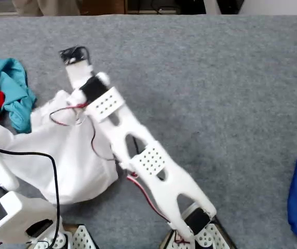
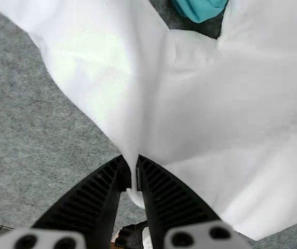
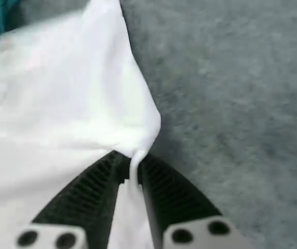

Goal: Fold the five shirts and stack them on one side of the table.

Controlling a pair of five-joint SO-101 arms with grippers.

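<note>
At the left of the high view, the white shirt (image 1: 70, 161) lies bunched on the grey table (image 1: 216, 78). My left gripper (image 2: 133, 179) pinches its fabric, and my right gripper (image 3: 133, 168) is clamped on another fold.

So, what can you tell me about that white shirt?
The white shirt is plain, soft-looking cloth, unfolded and crumpled in a heap on the grey table, at the left of the high view near the arms' bases. Both grippers are shut on it: the left gripper pinches a fold and the right gripper pinches a corner, so the cloth rises into ridges at each. A teal shirt lies right beside it.
</note>
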